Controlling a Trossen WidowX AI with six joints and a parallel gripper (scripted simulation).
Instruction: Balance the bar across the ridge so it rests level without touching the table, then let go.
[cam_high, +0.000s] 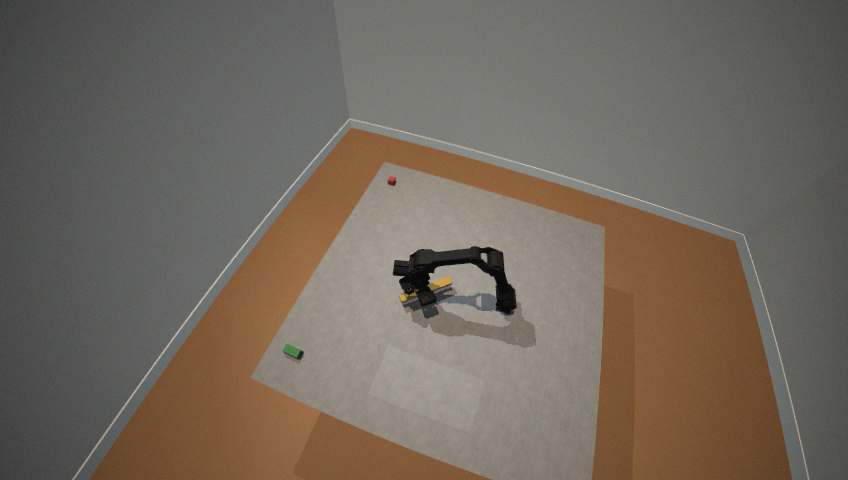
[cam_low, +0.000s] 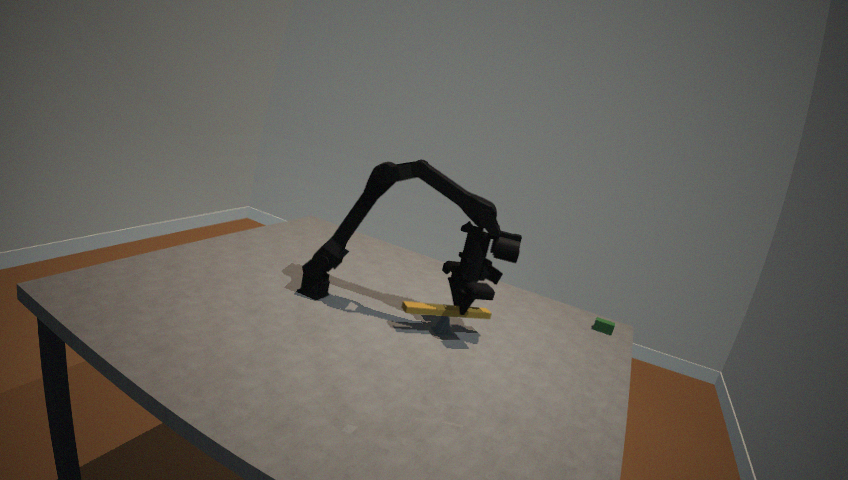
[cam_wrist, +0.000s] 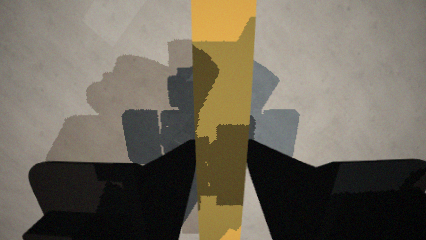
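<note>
The yellow bar (cam_high: 442, 284) (cam_low: 422, 308) (cam_wrist: 224, 20) lies over the ridge (cam_low: 441, 326), a small dark grey wedge on the table. In the exterior view the bar looks about level, and both ends are clear of the table. The ridge's top meets the bar's underside there, but I cannot tell whether they touch. My gripper (cam_high: 420, 292) (cam_low: 463, 310) (cam_wrist: 220, 145) points down and is shut on the bar, off to one side of the ridge, with a fingertip against each long side. The bar hides the ridge in the wrist view.
A green block (cam_high: 292, 351) (cam_low: 604, 325) lies near a corner of the grey table (cam_high: 535, 386) (cam_low: 297, 368). A small red cube (cam_high: 391, 180) sits near another corner in the top view. The arm's shadow falls around the bar.
</note>
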